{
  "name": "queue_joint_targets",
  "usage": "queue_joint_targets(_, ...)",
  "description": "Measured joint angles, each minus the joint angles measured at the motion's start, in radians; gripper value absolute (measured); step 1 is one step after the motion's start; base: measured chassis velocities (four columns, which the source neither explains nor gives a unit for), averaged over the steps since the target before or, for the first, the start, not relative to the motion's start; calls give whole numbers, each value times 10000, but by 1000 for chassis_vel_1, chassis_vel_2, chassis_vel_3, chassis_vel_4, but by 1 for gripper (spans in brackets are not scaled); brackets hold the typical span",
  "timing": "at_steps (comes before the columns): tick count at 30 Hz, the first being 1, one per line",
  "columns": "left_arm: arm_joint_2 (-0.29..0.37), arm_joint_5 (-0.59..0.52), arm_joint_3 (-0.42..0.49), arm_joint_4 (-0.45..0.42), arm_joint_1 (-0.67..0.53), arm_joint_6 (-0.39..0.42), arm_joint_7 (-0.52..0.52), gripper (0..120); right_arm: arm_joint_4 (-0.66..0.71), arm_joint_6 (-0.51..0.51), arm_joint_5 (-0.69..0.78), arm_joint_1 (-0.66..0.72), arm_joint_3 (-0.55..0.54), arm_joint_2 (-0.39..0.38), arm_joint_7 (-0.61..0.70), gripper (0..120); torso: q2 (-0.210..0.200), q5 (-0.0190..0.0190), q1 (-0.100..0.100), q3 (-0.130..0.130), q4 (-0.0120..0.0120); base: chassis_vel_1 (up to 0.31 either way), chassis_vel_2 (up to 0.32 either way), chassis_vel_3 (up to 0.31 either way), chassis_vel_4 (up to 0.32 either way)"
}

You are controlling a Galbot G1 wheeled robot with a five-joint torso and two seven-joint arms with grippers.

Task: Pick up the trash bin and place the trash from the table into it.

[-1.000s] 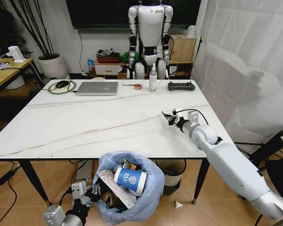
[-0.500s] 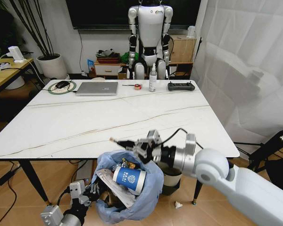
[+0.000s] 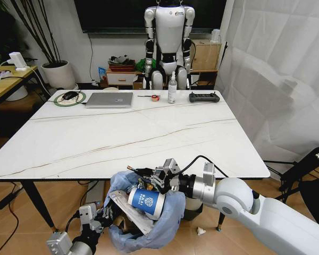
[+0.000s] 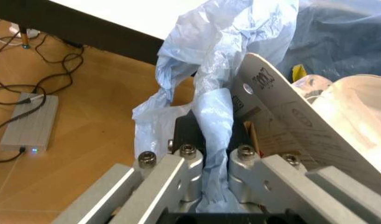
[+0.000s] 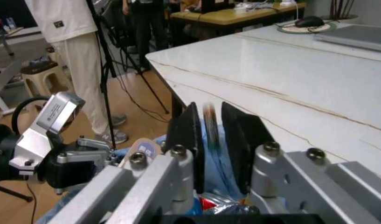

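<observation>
The trash bin [image 3: 149,226], lined with a billowing blue bag, hangs below the front edge of the white marble table [image 3: 95,138]. My left gripper [image 3: 99,217] is shut on the bag's rim [image 4: 213,116] at the bin's left side. In the bin lie a blue-white paper cup [image 3: 146,202], folded cardboard [image 4: 283,126] and wrappers. My right gripper [image 3: 148,175] hovers just above the bin's mouth. It is opening slightly around a thin flat piece of trash [image 5: 210,122] held edge-on, whose brown tip [image 3: 131,169] sticks out to the left.
At the table's far edge lie a grey laptop [image 3: 109,99], a spray bottle [image 3: 172,87], a tape roll [image 3: 155,97], a black controller [image 3: 204,97] and a mouse on a round mat [image 3: 70,95]. A cream bin [image 3: 198,191] stands under the table. A wooden desk [image 3: 5,79] is at left.
My right gripper has come from over the table's right side to the front edge, carrying the thin piece, and has risen. The left gripper and bin stayed put.
</observation>
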Motion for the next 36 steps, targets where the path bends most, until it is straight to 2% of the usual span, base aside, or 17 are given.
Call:
queue_joint_targets(4,2,1,-7,0,-2,0,0,0,1,48,-58,-120,36,44,112,35,0,0,0,0,0,0,0,0,0)
queue_joint_targets(7,1,6,-9,0,-1,0,2,0,12,123,-152,-181,125,88,336,41,0,0,0,0,0,0,0,0,0)
queue_joint_targets(9,-6,56,-7,2,10,0,21,0,13,426,0,-280,364,221,1152,50,0,-1,0,0,1,0,0,0,0)
queue_joint_targets(11,-2,161,10,31,24,-19,58,0,-150,1238,5,-467,618,314,2232,57,0,1,0,0,2,0,0,0,0)
queue_joint_targets(12,6,237,44,71,33,-42,81,0,-362,2137,-166,-713,882,332,2830,64,0,2,1,0,3,0,0,0,0)
queue_joint_targets(13,15,279,81,93,39,-59,101,0,-492,2420,-325,-1042,1343,316,3073,67,0,3,2,0,5,0,0,0,0)
queue_joint_targets(14,15,279,81,93,39,-59,101,0,-492,2420,-325,-1042,1343,316,3073,67,0,3,2,0,5,0,0,0,0)
queue_joint_targets(17,79,451,172,160,45,-135,170,0,-565,2266,-570,-2259,3060,130,3394,81,0,-4,2,0,1,0,0,0,0)
queue_joint_targets(21,247,584,315,250,-16,-231,240,0,-330,2314,-609,-5354,6287,303,3443,96,0,1,2,0,-3,0,0,0,0)
queue_joint_targets(22,247,584,315,250,-16,-231,240,0,-330,2314,-609,-5354,6287,303,3443,96,0,1,2,0,-3,0,0,0,0)
queue_joint_targets(24,315,647,357,305,-45,-280,256,0,-131,2332,-674,-6430,7224,623,3410,99,0,1,1,-1,-7,0,0,0,0)
queue_joint_targets(26,420,680,414,363,-56,-334,282,0,163,2489,-1128,-7737,8225,1208,3255,100,1,2,1,-1,-1,0,0,0,0)
queue_joint_targets(27,550,690,444,415,-62,-374,301,0,386,2659,-1470,-8580,8790,1649,3136,100,2,5,0,-1,-5,0,0,0,0)
queue_joint_targets(29,754,698,472,479,-93,-442,303,0,664,3049,-2060,-9560,9535,2288,2900,100,2,-6,-2,-2,-1,0,0,0,0)
queue_joint_targets(32,945,683,507,505,-130,-499,324,0,749,3360,-2330,-10030,9962,2740,2520,100,3,1,-2,-2,-7,0,0,0,0)
queue_joint_targets(36,1351,606,713,551,-182,-545,-84,0,790,3521,-2441,-10168,10139,2939,2276,100,2,0,-1,-1,1,0,0,0,0)
